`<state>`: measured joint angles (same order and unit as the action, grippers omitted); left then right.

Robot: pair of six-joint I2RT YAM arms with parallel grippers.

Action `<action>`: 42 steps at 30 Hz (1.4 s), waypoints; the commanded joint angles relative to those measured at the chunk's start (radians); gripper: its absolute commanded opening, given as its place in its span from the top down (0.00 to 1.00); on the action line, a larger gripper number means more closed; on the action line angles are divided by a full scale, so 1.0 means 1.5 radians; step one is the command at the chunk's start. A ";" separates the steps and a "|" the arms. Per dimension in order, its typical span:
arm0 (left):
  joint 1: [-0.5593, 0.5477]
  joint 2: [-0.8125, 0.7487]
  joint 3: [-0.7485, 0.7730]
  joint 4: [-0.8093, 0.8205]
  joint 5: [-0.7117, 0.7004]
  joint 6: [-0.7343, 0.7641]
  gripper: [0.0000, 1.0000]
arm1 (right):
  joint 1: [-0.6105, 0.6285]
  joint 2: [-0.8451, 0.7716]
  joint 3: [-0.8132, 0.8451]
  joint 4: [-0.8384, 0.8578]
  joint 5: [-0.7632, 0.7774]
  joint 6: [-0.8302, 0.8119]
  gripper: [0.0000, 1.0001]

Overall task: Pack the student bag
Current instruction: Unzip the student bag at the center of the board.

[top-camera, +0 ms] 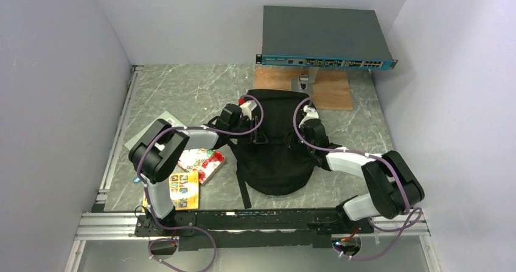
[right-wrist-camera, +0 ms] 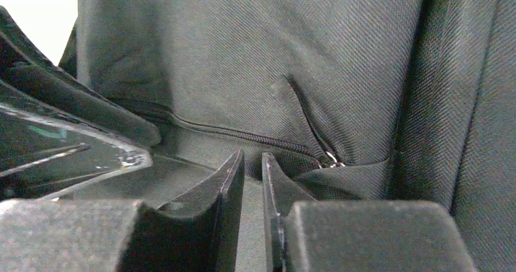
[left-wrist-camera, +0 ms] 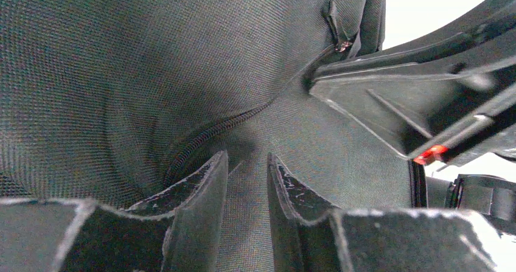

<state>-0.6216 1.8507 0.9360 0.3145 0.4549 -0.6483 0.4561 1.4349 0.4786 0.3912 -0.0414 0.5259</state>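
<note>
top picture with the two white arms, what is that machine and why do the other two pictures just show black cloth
Those are two robot arms bolted to the near edge of a table: the left arm and the right arm. The top picture comes from a fixed camera above and behind them. The other two come from small cameras on the wrists, so you see each gripper's own dark fingers up close. On the table lie a black student bag, colourful packets left of it, and at the far edge a wooden board and a grey box with a teal front. The left gripper and the right gripper are both pressed into the bag's fabric near a zip, nearly closed, but not pinching the cloth.
</note>
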 commanded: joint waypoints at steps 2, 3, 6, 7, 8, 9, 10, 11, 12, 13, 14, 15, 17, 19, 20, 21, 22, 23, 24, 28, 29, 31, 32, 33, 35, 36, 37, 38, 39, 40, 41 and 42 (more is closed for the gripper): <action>-0.002 0.009 -0.023 -0.017 -0.005 0.007 0.64 | -0.002 -0.067 0.087 -0.166 0.085 -0.075 0.72; -0.002 0.009 -0.025 -0.016 -0.006 0.007 0.64 | -0.002 -0.068 0.099 -0.184 0.094 -0.089 0.70; -0.002 0.011 -0.028 -0.011 -0.002 0.002 0.64 | -0.003 -0.055 0.121 -0.199 0.102 -0.124 0.66; -0.002 0.012 -0.028 -0.009 0.000 0.000 0.64 | -0.002 -0.045 0.130 -0.203 0.102 -0.130 0.66; -0.002 0.014 -0.028 -0.007 0.001 -0.001 0.64 | -0.002 -0.036 0.142 -0.210 0.104 -0.135 0.66; -0.002 0.015 -0.029 -0.005 0.002 -0.003 0.65 | -0.002 -0.026 0.152 -0.214 0.104 -0.139 0.66; -0.002 0.015 -0.030 -0.005 0.002 -0.004 0.65 | -0.003 -0.018 0.161 -0.218 0.105 -0.141 0.65; -0.002 0.015 -0.031 -0.003 0.002 -0.003 0.65 | -0.002 -0.010 0.169 -0.218 0.106 -0.146 0.64; -0.002 0.014 -0.031 -0.003 0.001 -0.004 0.65 | -0.002 -0.004 0.174 -0.217 0.109 -0.151 0.64; -0.002 0.013 -0.032 -0.004 0.002 -0.004 0.65 | -0.002 0.005 0.180 -0.218 0.116 -0.156 0.63; -0.002 0.012 -0.032 -0.005 0.001 -0.003 0.65 | -0.002 0.014 0.186 -0.222 0.123 -0.160 0.63; -0.002 0.011 -0.033 -0.007 0.001 -0.001 0.65 | -0.002 0.024 0.190 -0.225 0.128 -0.165 0.63; -0.002 0.008 -0.035 -0.007 -0.001 0.001 0.65 | -0.001 0.033 0.188 -0.220 0.125 -0.171 0.63; -0.001 0.008 -0.036 -0.005 -0.001 0.000 0.65 | 0.004 0.039 0.185 -0.215 0.120 -0.176 0.63; -0.002 0.008 -0.036 -0.004 0.000 -0.001 0.65 | 0.010 0.041 0.184 -0.215 0.128 -0.179 0.63; -0.002 0.010 -0.036 -0.002 0.001 -0.001 0.65 | 0.018 0.044 0.185 -0.217 0.143 -0.183 0.63; -0.002 0.011 -0.036 0.000 0.003 -0.002 0.66 | 0.027 0.048 0.187 -0.219 0.162 -0.189 0.63; -0.002 0.013 -0.036 0.002 0.004 -0.004 0.66 | 0.036 0.051 0.188 -0.219 0.182 -0.194 0.64; -0.002 0.015 -0.036 0.005 0.005 -0.006 0.66 | 0.044 0.056 0.189 -0.219 0.204 -0.199 0.64; -0.002 0.021 -0.034 0.012 0.007 -0.011 0.68 | 0.072 0.079 0.197 -0.205 0.282 -0.205 0.82; -0.002 0.022 -0.035 0.015 0.005 -0.014 0.68 | 0.075 0.080 0.196 -0.197 0.290 -0.200 0.98; -0.002 0.025 -0.039 0.021 0.000 -0.018 0.70 | 0.088 0.075 0.202 -0.192 0.293 -0.185 1.00; -0.002 0.028 -0.042 0.025 -0.004 -0.021 0.72 | 0.098 0.068 0.209 -0.190 0.288 -0.171 1.00; -0.002 0.030 -0.045 0.031 -0.008 -0.026 0.73 | 0.108 0.059 0.215 -0.185 0.273 -0.147 1.00; -0.002 0.039 -0.054 0.050 -0.013 -0.037 0.77 | 0.118 0.039 0.223 -0.159 0.195 -0.069 1.00; -0.002 0.045 -0.055 0.058 -0.014 -0.043 0.79 | 0.124 0.033 0.221 -0.134 0.152 -0.025 1.00; -0.002 0.051 -0.057 0.068 -0.013 -0.051 0.81 | 0.130 0.025 0.211 -0.087 0.097 0.027 1.00; -0.002 0.058 -0.059 0.079 -0.012 -0.057 0.82 | 0.131 0.022 0.194 -0.032 0.044 0.080 1.00; -0.002 0.063 -0.060 0.090 -0.011 -0.063 0.83 | 0.131 0.022 0.172 0.036 -0.003 0.137 1.00; -0.002 0.069 -0.060 0.097 -0.009 -0.068 0.84 | 0.128 0.029 0.147 0.097 -0.039 0.181 1.00; -0.002 0.074 -0.060 0.103 -0.005 -0.072 0.84 | 0.126 0.037 0.140 0.141 -0.057 0.202 1.00; -0.002 0.079 -0.059 0.106 -0.001 -0.076 0.85 | 0.125 0.046 0.143 0.150 -0.057 0.202 1.00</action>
<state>-0.6167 1.9038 0.8753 0.4816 0.4492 -0.7319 0.6415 1.5112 0.7235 0.2699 0.1001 0.5735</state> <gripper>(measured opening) 0.162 0.007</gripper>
